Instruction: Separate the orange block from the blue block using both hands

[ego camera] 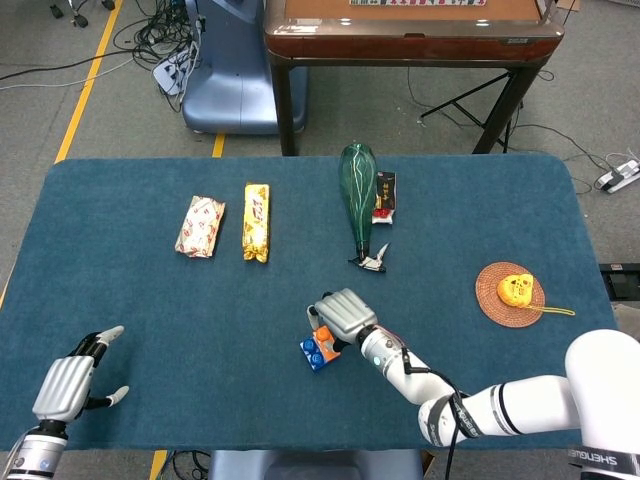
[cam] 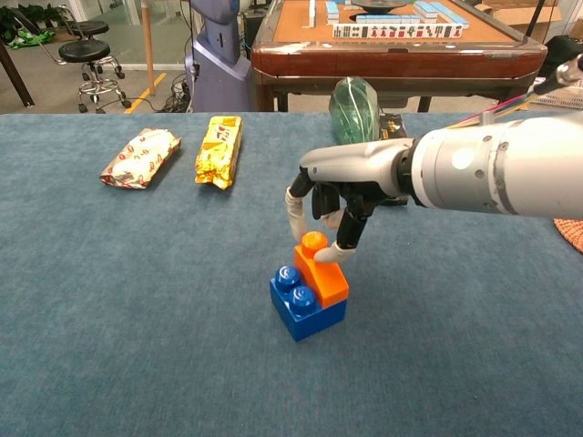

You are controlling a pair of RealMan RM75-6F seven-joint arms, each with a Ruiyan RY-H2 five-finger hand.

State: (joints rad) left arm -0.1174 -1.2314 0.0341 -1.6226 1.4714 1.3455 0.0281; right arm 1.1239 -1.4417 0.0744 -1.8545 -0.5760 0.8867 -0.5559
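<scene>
On the blue felt table (cam: 109,319) the orange block (cam: 321,269) sits stacked on the blue block (cam: 305,308), just below centre. The right hand (cam: 332,205) reaches in from three o'clock and hangs over the stack, its fingers curled downward; one fingertip (cam: 339,249) touches the orange block's top beside its stud, and another white fingertip hangs at the block's eleven o'clock side, close to it. At ten o'clock from the blocks, well apart from them, lie a red-and-white snack packet (cam: 140,157) and a yellow snack packet (cam: 219,149) side by side. A green glass bottle (cam: 354,106) lies at twelve o'clock, behind the hand.
</scene>
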